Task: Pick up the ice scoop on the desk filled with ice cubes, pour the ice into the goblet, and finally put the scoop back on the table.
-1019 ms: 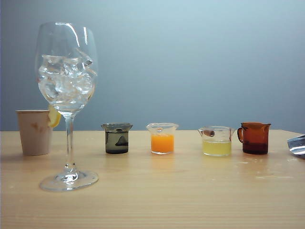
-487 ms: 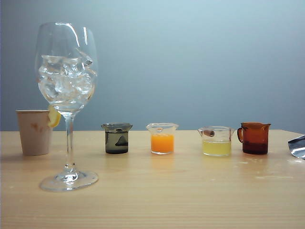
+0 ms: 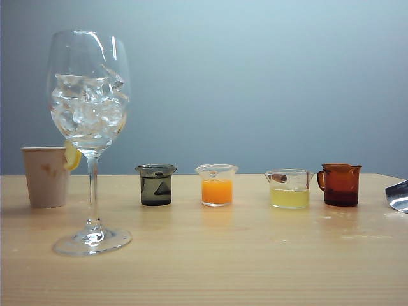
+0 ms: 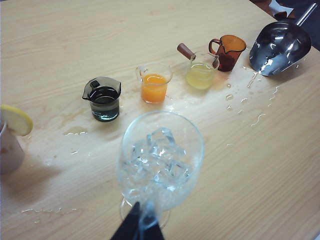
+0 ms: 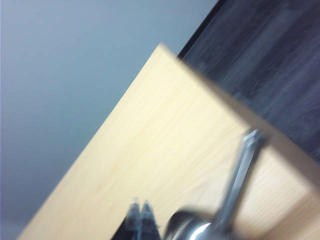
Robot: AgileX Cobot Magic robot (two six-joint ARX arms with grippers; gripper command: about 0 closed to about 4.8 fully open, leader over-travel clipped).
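Note:
The goblet stands upright at the left of the table, its bowl holding a heap of ice cubes. My left gripper hovers above and in front of the goblet, fingers together in a point and holding nothing. The silver ice scoop lies empty on the desk near the far right corner; only its edge shows in the exterior view. My right gripper is blurred, shut and empty, just beside the scoop, whose handle points toward the table edge.
Behind the goblet stands a paper cup with a lemon slice. A row follows: dark beaker, orange beaker, yellow beaker, amber jug. Water drops lie near the scoop.
At the right edge of the exterior view the scoop's visible part has slipped slightly further right and lower. The goblet and the beakers have not moved.

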